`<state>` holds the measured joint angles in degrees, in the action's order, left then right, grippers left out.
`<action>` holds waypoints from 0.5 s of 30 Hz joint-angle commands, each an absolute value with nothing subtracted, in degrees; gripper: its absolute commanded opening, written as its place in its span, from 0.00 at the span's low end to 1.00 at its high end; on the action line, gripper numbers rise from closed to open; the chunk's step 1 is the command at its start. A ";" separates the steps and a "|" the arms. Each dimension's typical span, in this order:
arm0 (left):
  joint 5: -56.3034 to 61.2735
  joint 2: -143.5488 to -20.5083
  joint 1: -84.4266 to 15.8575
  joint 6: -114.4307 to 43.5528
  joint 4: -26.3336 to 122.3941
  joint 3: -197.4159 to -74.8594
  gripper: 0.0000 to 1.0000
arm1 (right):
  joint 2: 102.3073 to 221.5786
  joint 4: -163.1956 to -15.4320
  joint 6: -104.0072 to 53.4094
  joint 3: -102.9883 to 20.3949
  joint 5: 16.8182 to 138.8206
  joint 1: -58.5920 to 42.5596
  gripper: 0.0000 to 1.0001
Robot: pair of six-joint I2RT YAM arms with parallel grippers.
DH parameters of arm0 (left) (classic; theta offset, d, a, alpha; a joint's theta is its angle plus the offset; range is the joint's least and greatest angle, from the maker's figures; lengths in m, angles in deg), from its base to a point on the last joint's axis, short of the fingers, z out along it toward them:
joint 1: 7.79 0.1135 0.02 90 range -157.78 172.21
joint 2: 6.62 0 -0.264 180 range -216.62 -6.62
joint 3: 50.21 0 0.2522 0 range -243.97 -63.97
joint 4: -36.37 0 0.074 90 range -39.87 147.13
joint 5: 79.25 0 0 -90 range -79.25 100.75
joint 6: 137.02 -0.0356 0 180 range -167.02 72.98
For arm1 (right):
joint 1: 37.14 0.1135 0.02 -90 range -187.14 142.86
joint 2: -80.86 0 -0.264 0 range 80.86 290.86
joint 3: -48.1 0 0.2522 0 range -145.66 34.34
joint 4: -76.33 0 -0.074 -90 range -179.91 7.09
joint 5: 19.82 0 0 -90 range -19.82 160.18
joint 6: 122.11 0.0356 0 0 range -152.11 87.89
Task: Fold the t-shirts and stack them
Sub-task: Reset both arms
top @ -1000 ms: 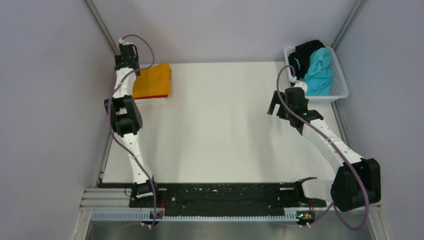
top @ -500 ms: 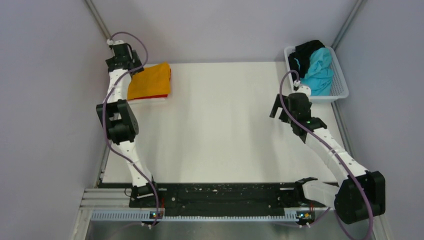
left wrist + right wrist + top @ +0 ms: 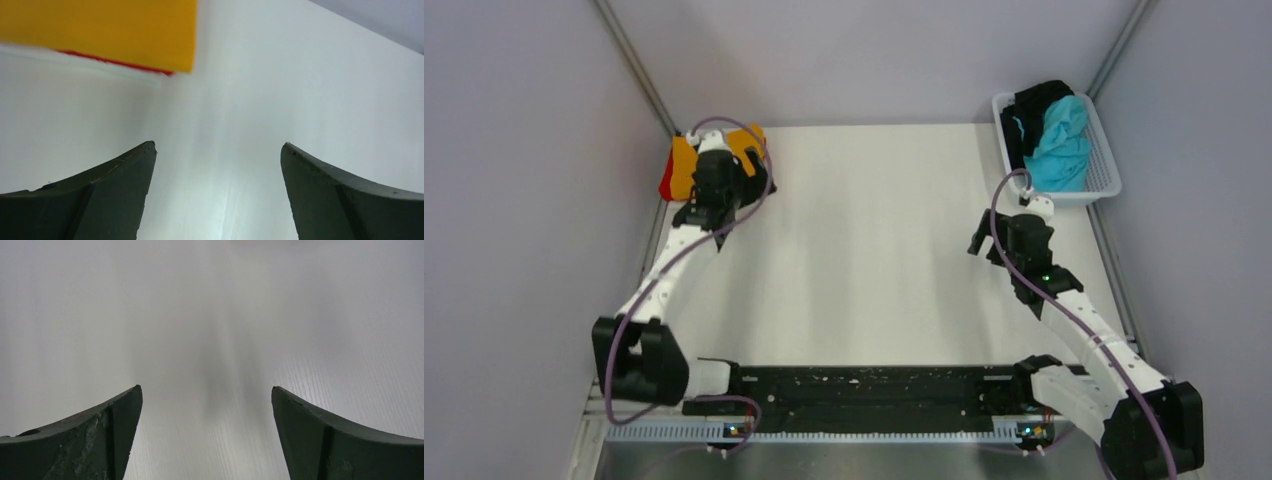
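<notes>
Since the fingers of both the left gripper [image 3: 217, 147] and the right gripper [image 3: 205, 387] stand spread wide with nothing between them, nothing can drop — the risk is snagging. The orange-yellow shirt [image 3: 100, 30] lies folded on the red shirt [image 3: 666, 186] at the far-left corner of the table [image 3: 874, 250] with the left arm [image 3: 669, 265] right over it, so a careless sweep could drag them apart. The turquoise shirt [image 3: 1064, 142] and black shirt [image 3: 1036, 102] sit bunched in the basket [image 3: 1110, 185] — one pinch could lift both.

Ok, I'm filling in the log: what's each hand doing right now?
Left hand: open, empty.
Right hand: open, empty.
</notes>
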<state>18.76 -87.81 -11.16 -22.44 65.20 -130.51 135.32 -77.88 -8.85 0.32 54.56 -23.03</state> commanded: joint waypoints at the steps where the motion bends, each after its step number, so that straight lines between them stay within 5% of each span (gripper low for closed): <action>1: 20.99 -73.29 -17.13 -14.93 57.52 -115.13 0.99 | 132.13 -80.54 -7.07 2.34 51.45 -23.17 0.99; 8: 24.77 -61.26 -23.08 -8.01 59.12 -98.64 0.99 | 129.99 -82.35 -5.09 6.03 48.39 -23.18 0.99; 15: 26.75 -60.88 -23.87 -8.72 59.03 -96.44 0.99 | 130.42 -85.01 -4.15 7.06 47.62 -23.22 0.99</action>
<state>24.37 -61.89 -23.47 -9.39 62.41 -95.56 131.06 -80.96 -5.31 7.03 50.15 -23.03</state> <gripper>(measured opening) 0.986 0.986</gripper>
